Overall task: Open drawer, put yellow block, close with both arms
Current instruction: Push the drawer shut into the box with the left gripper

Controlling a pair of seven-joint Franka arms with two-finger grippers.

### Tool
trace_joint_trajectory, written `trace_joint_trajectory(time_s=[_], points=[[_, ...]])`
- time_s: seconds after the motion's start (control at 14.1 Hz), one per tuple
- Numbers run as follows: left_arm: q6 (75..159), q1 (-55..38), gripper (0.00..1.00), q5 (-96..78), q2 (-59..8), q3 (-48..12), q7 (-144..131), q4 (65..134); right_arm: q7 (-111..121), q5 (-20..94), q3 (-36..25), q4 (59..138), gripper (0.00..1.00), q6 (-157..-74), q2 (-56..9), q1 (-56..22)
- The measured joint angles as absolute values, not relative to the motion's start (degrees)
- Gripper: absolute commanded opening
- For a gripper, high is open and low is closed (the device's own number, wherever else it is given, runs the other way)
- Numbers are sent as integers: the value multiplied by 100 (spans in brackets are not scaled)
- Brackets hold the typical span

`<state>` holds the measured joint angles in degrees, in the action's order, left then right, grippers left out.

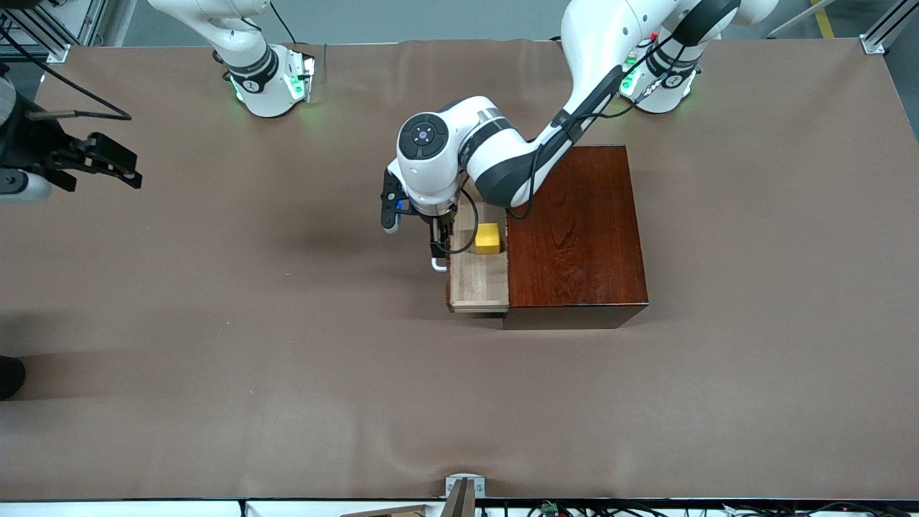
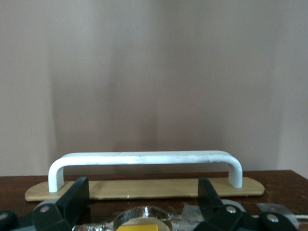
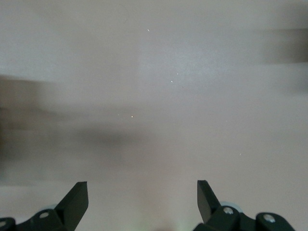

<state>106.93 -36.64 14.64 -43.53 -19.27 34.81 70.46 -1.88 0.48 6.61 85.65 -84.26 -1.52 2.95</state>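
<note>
Drawer (image 1: 478,278) of the dark reddish-brown wooden box (image 1: 578,233) stands pulled partway out toward the right arm's end of the table (image 1: 287,359), its pale raw-wood floor showing. The yellow block (image 1: 487,238) lies inside the drawer, close against the box's open edge. The white U-shaped handle (image 2: 144,163) on the drawer's dark front shows clearly in the left wrist view, and only its lower tip peeks out under the left tool in the front view.

The left arm (image 1: 531,154) reaches from its base over the box and bends down at the drawer's front. The left tool (image 1: 439,244) hangs just above the handle, its fingers (image 2: 77,197) spread wide apart along the bar's length and not touching it. The block shows in that view as a yellow sliver at the bottom edge, between the fingers.

The right arm waits at its own end of the table, well apart from the box. The right tool (image 1: 118,165) hovers over bare brown table with its fingers (image 3: 77,199) spread open, holding nothing.
</note>
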Motion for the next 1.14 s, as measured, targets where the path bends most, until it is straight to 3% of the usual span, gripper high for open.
trace_joint_trajectory(time_s=[0.57, 1.14], points=[[9286, -3619, 100, 2089, -4283, -1754, 3491, 7039, -210, 57, 492, 8637, 100, -8379, -136, 306], [9536, -3608, 100, 2136, -4199, -1714, 3218, 7039, 215, 79, 200, 8586, 100, -8192, -28, 376]])
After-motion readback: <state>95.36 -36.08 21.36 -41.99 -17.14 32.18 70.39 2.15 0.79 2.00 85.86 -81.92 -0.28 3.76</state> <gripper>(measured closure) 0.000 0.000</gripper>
